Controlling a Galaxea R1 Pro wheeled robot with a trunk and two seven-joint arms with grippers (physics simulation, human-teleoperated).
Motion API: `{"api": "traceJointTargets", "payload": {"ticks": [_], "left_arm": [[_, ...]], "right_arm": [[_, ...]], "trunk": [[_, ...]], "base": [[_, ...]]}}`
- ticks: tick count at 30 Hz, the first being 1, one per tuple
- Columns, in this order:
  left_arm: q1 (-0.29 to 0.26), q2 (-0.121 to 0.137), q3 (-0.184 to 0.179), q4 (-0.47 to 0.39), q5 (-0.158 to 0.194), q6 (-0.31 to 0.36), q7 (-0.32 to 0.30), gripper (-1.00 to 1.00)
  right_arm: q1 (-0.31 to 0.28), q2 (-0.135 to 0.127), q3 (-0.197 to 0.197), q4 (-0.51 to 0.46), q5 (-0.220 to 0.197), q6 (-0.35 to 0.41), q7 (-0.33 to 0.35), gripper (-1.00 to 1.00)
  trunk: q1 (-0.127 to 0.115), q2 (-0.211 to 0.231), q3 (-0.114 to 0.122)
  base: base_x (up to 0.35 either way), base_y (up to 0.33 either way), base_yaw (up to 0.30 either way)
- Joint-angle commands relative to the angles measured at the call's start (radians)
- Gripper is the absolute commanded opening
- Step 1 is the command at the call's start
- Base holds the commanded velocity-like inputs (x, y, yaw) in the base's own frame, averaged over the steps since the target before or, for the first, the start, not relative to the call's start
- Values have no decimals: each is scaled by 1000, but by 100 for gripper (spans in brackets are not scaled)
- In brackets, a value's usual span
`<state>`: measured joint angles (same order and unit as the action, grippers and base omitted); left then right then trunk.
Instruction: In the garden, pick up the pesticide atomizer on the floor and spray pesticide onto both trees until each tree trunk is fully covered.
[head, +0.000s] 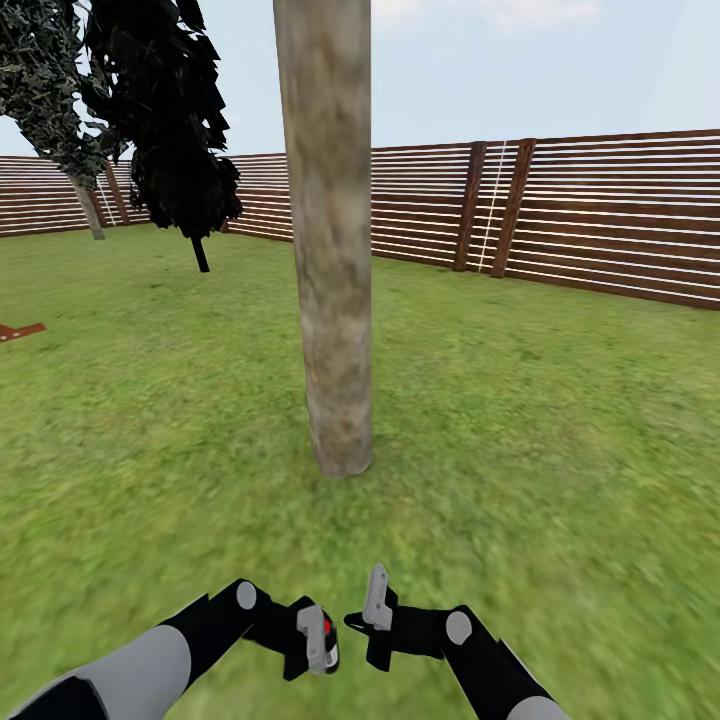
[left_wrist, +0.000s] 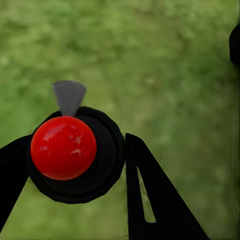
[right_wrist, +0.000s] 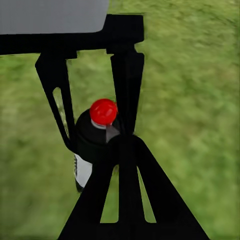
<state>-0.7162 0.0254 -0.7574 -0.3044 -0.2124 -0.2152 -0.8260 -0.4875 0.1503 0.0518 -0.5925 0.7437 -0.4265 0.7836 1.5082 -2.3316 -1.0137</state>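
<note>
1. Pesticide atomizer, a small black bottle with a round red cap and a grey nozzle (head: 322, 640), sits low and near in the head view, clamped between the fingers of my left gripper (head: 318, 643).
2. From the left wrist camera I look straight down on its red cap (left_wrist: 63, 147), with the grey nozzle (left_wrist: 69, 96) poking out past it and a black finger (left_wrist: 150, 200) closed against each side of the black body.
3. My right gripper (head: 372, 610) hangs just right of the bottle. Its wrist view shows the atomizer (right_wrist: 97, 135) beyond its dark fingers, which look closed to a point on nothing, though I judge that rather than see it cleanly.
4. What matters now: the thick, straight, mottled beige-grey tree trunk (head: 330, 250) stands dead ahead, farther out than both grippers, upright, rooted in the flat green grass (head: 560, 430).
5. The trunk's long axis is vertical, so I reckon the spray must sweep up and down it, with the nozzle turned away from me toward the bark.
6. The left arm carries the bottle and lies slightly left of the trunk's base, so it is the arm to aim.
7. A second pale trunk (head: 90, 208) stands far left by the brown slatted wooden fence (head: 600, 220), well apart, for later.
</note>
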Motion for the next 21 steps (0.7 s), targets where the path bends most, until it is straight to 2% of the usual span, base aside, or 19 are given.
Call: {"api": "traceJointTargets", "payload": {"ticks": [1,21], "left_arm": [[-1,0,4,-2,-10,-6,-18,-100],[-2,1,13,-8,-3,-15,-38,-100]], "right_arm": [[0,1,-1,-1,8,-5,0,-100],[0,2,-1,-2,8,-5,0,-100]], "trunk": [[0,0,-1],[0,0,-1]], "base": [[0,0,0],[0,0,0]]}}
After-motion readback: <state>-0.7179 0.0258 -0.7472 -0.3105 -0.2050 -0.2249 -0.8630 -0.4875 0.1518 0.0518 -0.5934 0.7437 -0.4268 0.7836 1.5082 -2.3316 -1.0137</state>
